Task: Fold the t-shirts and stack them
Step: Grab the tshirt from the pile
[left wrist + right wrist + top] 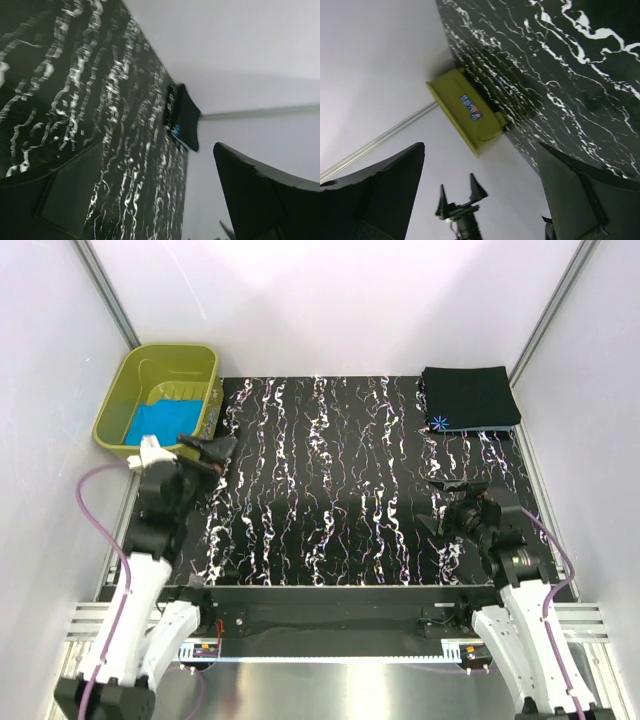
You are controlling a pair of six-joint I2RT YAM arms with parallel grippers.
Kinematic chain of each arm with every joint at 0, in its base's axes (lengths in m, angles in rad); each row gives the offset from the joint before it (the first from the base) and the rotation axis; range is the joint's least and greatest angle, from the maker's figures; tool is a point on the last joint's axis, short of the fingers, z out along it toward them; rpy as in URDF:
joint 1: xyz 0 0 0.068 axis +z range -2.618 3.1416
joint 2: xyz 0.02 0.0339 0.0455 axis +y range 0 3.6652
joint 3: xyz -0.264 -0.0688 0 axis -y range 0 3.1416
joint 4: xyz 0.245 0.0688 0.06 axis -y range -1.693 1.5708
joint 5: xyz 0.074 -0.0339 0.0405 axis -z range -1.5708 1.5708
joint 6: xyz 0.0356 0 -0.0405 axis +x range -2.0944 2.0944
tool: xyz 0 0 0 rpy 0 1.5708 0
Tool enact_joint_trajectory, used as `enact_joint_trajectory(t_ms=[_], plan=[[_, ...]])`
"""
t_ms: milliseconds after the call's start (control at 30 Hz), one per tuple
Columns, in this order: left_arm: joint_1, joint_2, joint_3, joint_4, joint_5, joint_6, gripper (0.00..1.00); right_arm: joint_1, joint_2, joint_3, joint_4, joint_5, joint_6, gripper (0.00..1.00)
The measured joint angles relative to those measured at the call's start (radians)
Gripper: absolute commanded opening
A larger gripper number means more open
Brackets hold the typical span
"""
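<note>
A folded black t-shirt with a small blue-white starburst mark lies at the table's back right corner. In the left wrist view the black t-shirt shows far off at the table's edge. A turquoise t-shirt lies crumpled inside the olive-green basket at the back left. My left gripper hovers open beside the basket's near right corner, nothing between its fingers. My right gripper stands open over the table's right side, well in front of the black shirt, and holds nothing.
The black marbled tabletop spreads between the two arms. White walls close in the sides and back. In the right wrist view the basket and the left arm's gripper show across the table.
</note>
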Motion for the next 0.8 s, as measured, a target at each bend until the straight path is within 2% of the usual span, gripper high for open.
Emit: enact_joint_trajectory(t_ms=[133,300,367,500,667,800], plan=[[0.024,0.176,0.234,-0.195,-0.123,0.040,0.99,0.000,0.089,0.093,-0.094,0.001,-0.077,1.00],[0.095,0.313,0.429,-0.291,-0.225,0.156,0.99,0.000,0.139,0.215,-0.156,0.011,-0.206,1.00],[0.126,0.381,0.526,-0.323,-0.265,0.197,0.99,0.000,0.194,0.304,-0.232,0.033,-0.277,1.00],[0.180,0.657,0.877,-0.401,-0.357,0.267,0.98,-0.008,0.362,0.460,-0.311,0.061,-0.423,1.00],[0.216,1.048,1.329,-0.575,-0.468,0.290,0.96,-0.047,0.560,0.549,-0.360,0.111,-0.573,1.00],[0.249,1.301,1.523,-0.682,-0.494,0.278,0.94,-0.062,0.665,0.588,-0.382,0.153,-0.634,1.00]])
